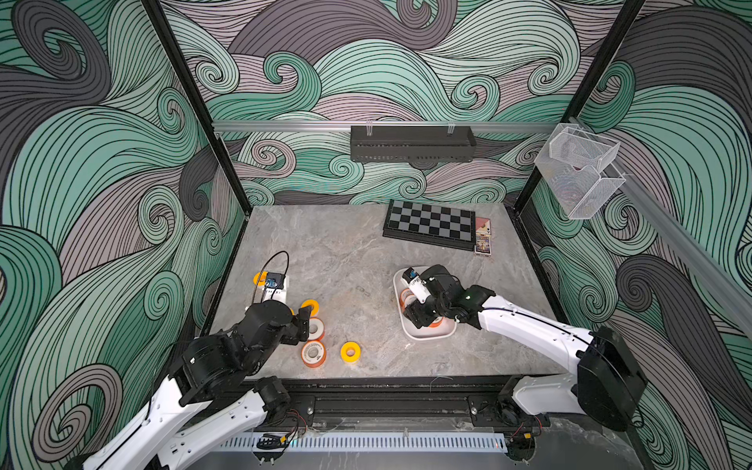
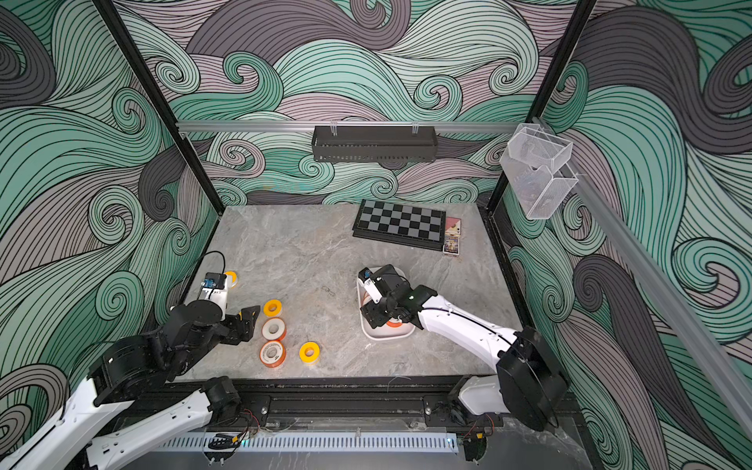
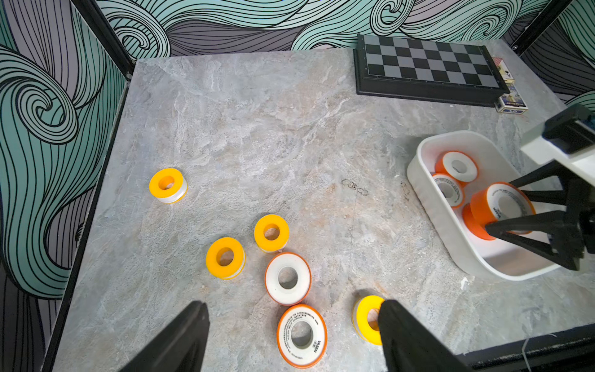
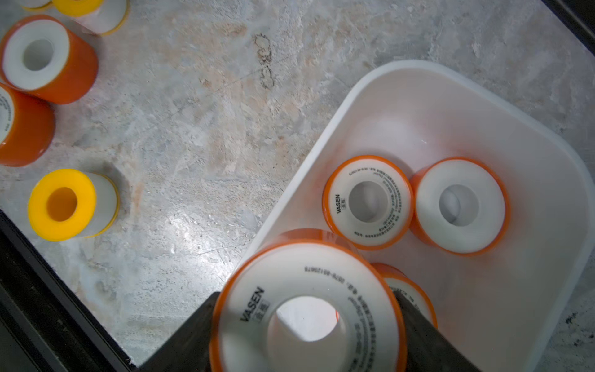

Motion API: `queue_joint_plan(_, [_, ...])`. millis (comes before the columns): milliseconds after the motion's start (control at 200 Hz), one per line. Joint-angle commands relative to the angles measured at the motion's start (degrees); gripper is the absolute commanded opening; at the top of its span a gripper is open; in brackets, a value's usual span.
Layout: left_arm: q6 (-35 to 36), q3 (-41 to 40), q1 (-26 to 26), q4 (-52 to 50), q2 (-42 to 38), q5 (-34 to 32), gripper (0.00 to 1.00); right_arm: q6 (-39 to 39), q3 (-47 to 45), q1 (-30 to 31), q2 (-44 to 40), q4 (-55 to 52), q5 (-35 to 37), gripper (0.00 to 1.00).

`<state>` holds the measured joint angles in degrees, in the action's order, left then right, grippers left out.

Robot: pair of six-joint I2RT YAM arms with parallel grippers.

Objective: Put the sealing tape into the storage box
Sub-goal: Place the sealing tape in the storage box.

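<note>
**A:** What did the worktop carry?

**B:** A chessboard lay at the far side. A small card box sat against its end, and the print on it was too small to read.

**A:** And the arms?

**B:** The right arm reached in from the near right corner, with its wrist bent down over the white storage box. The left arm sat folded at the near left, pointing toward the loose rolls.

**A:** The fingers?

**B:** The right fingers were clamped on an orange-rimmed roll over the near end of the storage box. The left fingers stood apart with nothing between them.

**A:** Any writing?

**B:** "VASEN" was on the white face of the orange-rimmed roll, along with a ring of small print I couldn't read. The same name showed on a printed roll lying flat in the box, which touched a plain-faced roll.

**A:** And the rest of the sealing tape?

**B:** Six rolls lay on the worktop near the left fingers. One was another "VASEN" roll, one was a blank white roll, and four were yellow rolls.
</note>
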<state>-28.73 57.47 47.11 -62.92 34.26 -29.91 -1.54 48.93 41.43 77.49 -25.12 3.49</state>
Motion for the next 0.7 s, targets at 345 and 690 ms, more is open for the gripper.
queue_joint_plan(345, [0.8, -0.5, -0.4, 1.3, -0.5, 1.3, 0.86, 11.2, -4.6, -0.5, -0.3, 2.1, -3.1, 0.81])
queue_joint_plan(690, [1.0, -0.5, -0.4, 1.4, -0.3, 1.7, 0.86, 18.0, -6.8, -0.8, -1.9, 4.8, -5.0, 0.85])
